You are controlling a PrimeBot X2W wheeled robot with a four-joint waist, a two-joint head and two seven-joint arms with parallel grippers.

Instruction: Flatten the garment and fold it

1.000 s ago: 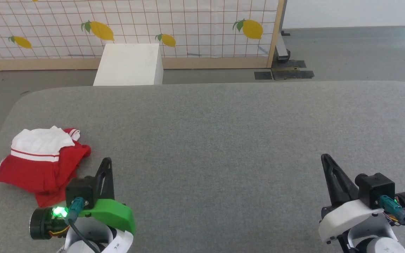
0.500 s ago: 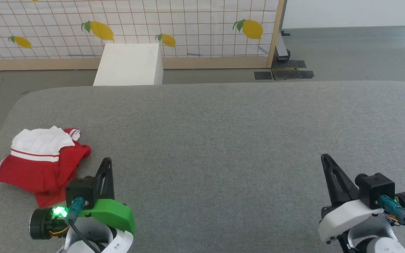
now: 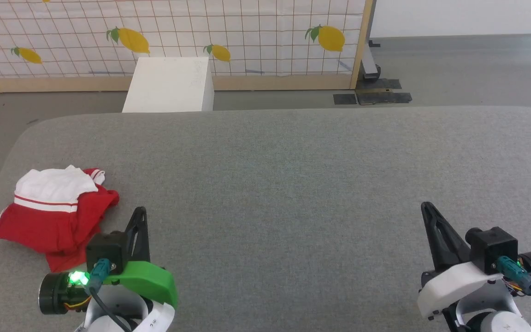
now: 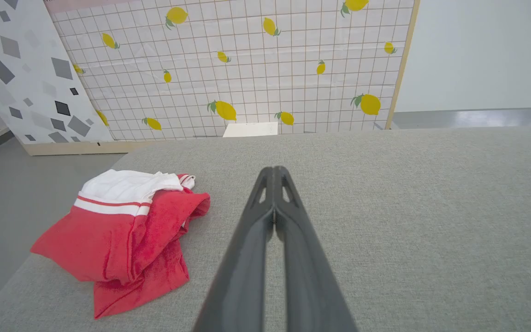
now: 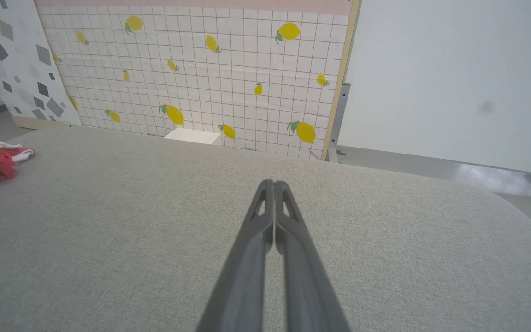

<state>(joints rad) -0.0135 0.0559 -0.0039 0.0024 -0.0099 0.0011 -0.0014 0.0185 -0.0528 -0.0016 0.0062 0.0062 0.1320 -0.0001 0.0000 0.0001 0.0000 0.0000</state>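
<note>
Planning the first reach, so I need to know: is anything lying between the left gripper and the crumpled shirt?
Nothing visible. The shirt lies bunched on the grey table, just ahead and to the left of the shut left gripper, and only table surface shows between them.

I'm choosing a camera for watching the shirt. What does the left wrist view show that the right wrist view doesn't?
Left wrist view: the whole crumpled shirt, white sleeve on top, lying left of the shut left hand. Right wrist view: the shut right hand, a grey post by the lemon screen, and just a red-and-white edge of the shirt at far left. Both: the grey table, the lemon screen and the white box behind the table.
</note>
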